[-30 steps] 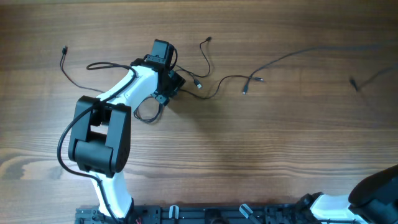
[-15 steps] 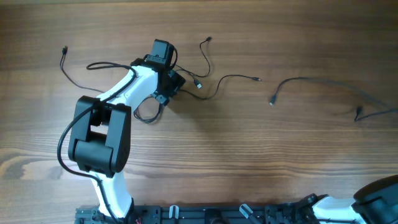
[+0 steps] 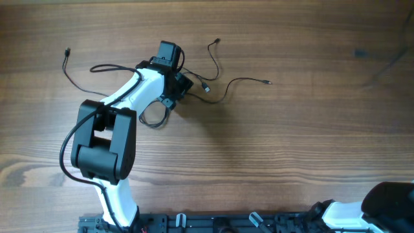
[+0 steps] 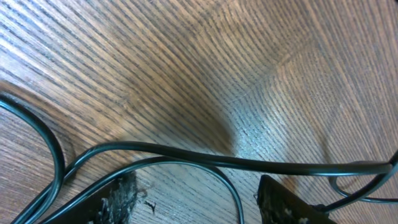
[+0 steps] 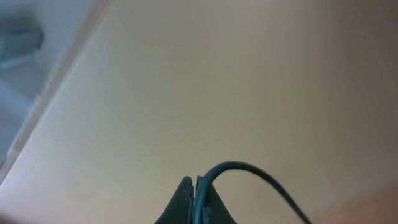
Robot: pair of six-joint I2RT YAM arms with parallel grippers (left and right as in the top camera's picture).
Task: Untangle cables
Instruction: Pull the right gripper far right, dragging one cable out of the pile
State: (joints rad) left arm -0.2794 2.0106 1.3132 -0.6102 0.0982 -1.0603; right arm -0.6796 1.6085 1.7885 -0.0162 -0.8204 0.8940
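**loose knot unanchored, one strand in the air**

the cables (image 4: 298, 165) lie in a loose knot on the table (image 3: 291, 149), left of its middle and toward the far edge. one strand trails toward the far left corner. another runs out toward the middle and ends in a free plug (image 3: 268, 82).

the left claw (image 4: 202, 202) sits low over the knot with its fingers apart. two strands cross the gap between them, and neither is pinched. the right claw (image 5: 196, 199) cannot be seen from above; only its arm (image 3: 388, 204) shows at the near right corner. its wrist camera faces away from the table and shows the fingers pressed together on one held cable (image 5: 249, 169). a faint streak near the far right corner may be that cable hanging in the air, but it is too smeared to be sure.

the main danger is that nothing pins the knot. if the held cable is hooked into it anywhere out of sight, a further pull would probably drag the whole bunch toward the right edge or cinch the crossings tighter. if the left claw closes where it is, it could well take both strands at once and lock the crossing it should free. the thin cord might also slip from the right claw's tips. set down too near, it would likely fall back across the knot.
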